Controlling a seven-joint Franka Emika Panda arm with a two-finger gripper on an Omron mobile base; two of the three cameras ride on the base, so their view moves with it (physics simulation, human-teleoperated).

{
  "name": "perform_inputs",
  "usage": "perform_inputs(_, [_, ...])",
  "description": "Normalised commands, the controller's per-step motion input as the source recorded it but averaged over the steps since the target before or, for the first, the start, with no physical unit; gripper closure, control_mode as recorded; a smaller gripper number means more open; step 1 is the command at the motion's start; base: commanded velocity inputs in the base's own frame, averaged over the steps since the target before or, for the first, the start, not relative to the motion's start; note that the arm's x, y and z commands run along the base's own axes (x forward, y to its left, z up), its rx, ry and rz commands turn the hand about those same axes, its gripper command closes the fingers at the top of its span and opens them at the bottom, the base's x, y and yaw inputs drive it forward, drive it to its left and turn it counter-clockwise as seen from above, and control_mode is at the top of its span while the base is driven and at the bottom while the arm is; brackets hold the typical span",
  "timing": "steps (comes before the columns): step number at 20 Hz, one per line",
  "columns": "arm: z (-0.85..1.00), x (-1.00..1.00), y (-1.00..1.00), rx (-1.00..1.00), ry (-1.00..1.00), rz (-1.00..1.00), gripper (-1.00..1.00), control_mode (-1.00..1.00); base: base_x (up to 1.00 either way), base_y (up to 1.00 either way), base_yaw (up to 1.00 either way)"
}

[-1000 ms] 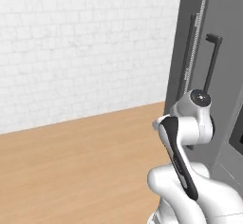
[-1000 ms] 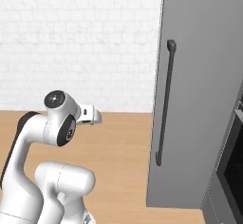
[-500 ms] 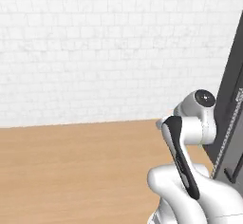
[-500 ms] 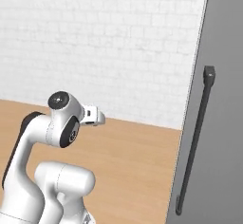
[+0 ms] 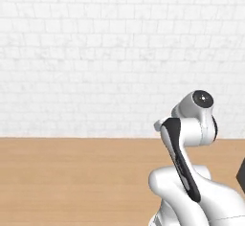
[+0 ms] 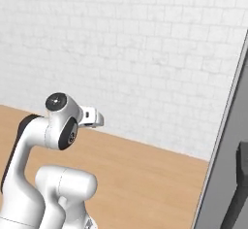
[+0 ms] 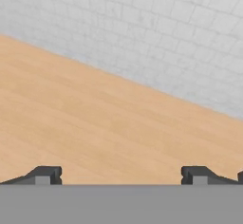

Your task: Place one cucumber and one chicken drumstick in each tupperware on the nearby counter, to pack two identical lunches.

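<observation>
My gripper (image 7: 121, 175) is open, its two dark fingertips (image 7: 45, 174) wide apart with nothing between them. It looks down over a light-brown wooden floor (image 7: 95, 118) toward a white brick wall (image 7: 142, 33). The white arm (image 5: 191, 124) stands folded upright over the base, and it rises at the lower left of the right base view as the arm (image 6: 58, 126). The tupperware, the counter, the cucumbers and the drumsticks are out of view.
A tall grey cabinet front (image 6: 225, 165) with a dark bar handle (image 6: 240, 184) fills the right edge of the right base view. A white brick wall (image 5: 95, 52) runs behind the open wooden floor (image 5: 72, 182).
The whole picture has swept sideways: the base has turned, so the grey cabinet slid right, out of the left base view. The arm holds the same pose and the gripper stays open.
</observation>
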Motion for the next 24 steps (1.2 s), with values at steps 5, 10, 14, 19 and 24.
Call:
perform_inputs(5, [0.00,0.00,0.00,0.00,0.00,0.00,-1.00,1.00,1.00,0.01,-0.03])
perform_inputs(10, [0.00,0.00,0.00,0.00,0.00,0.00,-1.00,1.00,1.00,0.18,-0.30])
perform_inputs(14, [0.00,0.00,0.00,0.00,0.00,0.00,-1.00,1.00,0.95,0.19,-0.57])
perform_inputs(19, [0.00,0.00,0.00,0.00,0.00,0.00,-1.00,1.00,0.44,0.00,-0.77])
perform_inputs(24, [0.00,0.00,0.00,0.00,0.00,0.00,-1.00,1.00,0.09,0.00,-0.85])
